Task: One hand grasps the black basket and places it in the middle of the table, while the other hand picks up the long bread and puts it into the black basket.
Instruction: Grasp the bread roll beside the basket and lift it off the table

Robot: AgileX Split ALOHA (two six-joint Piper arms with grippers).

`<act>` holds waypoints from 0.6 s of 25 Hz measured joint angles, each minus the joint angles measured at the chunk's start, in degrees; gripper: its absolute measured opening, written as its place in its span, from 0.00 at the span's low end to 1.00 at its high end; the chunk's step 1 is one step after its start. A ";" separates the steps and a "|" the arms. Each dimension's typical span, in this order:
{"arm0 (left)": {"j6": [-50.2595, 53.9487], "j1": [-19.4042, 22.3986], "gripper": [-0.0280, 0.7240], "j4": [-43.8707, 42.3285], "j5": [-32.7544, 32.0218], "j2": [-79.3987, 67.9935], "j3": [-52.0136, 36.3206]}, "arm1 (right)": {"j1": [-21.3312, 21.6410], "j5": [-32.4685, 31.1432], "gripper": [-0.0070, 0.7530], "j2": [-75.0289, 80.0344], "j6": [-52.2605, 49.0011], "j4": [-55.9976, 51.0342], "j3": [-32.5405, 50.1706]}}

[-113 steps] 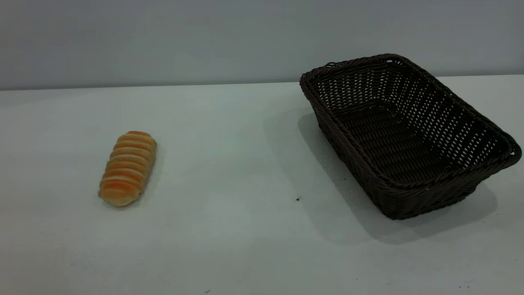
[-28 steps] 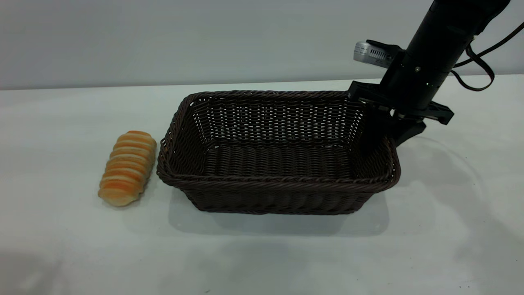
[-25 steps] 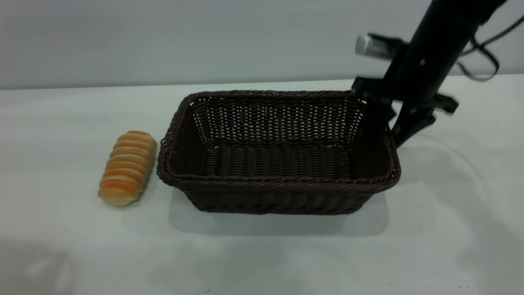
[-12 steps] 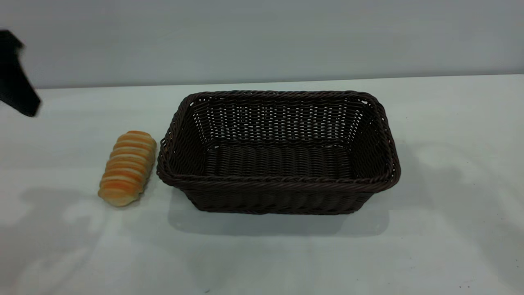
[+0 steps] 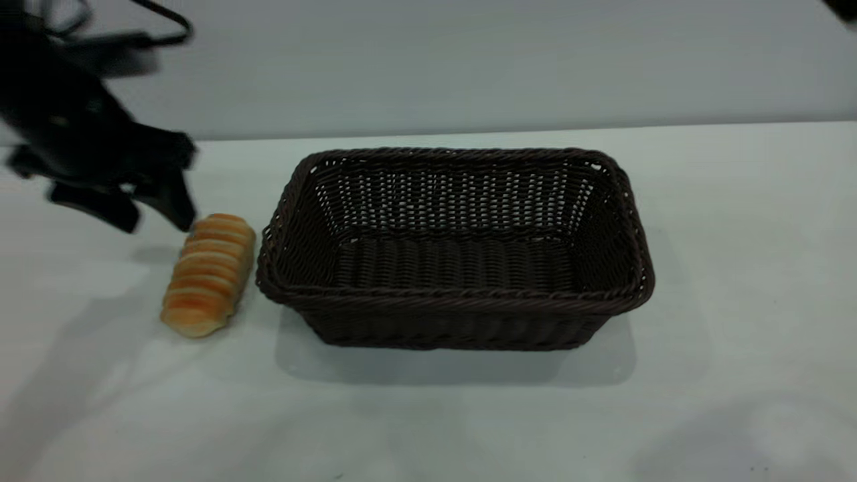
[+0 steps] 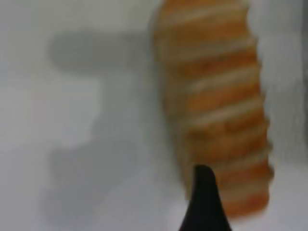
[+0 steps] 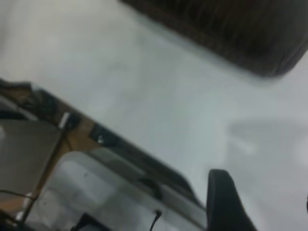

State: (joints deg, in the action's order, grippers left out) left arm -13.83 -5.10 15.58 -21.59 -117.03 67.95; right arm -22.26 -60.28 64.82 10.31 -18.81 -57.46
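The black basket [image 5: 455, 298] stands upright and empty in the middle of the white table [image 5: 736, 268]. The long bread [image 5: 209, 274] lies on the table just left of the basket, close to its left rim. My left gripper [image 5: 155, 221] is open and empty, hovering at the bread's far end, its fingers spread. In the left wrist view the bread [image 6: 216, 106] lies right of centre, with one fingertip [image 6: 204, 192] over its near end. My right gripper [image 7: 264, 207] is open and empty, away from the basket, whose corner [image 7: 231, 29] still shows.
The right arm [image 5: 845, 8] shows only as a dark bit at the exterior view's top right corner. The right wrist view shows the table's edge [image 7: 120, 144] with frame parts beyond it. A grey wall runs behind the table.
The basket went from the right side to the middle. The right gripper let go of its rim and lifted away to the right. The left gripper came in from the left down to the bread.
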 joint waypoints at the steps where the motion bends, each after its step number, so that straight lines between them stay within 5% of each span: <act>1: 0.00 -0.87 0.79 0.00 0.35 -1.90 1.71 | 0.00 0.15 0.57 -2.21 -0.64 0.00 2.27; 15: 7.50 -2.35 0.70 -10.31 4.22 -12.62 6.26 | 0.00 -5.31 0.57 -32.97 -12.25 18.81 23.32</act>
State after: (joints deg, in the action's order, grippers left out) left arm -6.33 -7.46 5.27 -17.37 -129.66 74.21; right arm -22.26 -65.59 31.86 -1.94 0.00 -34.14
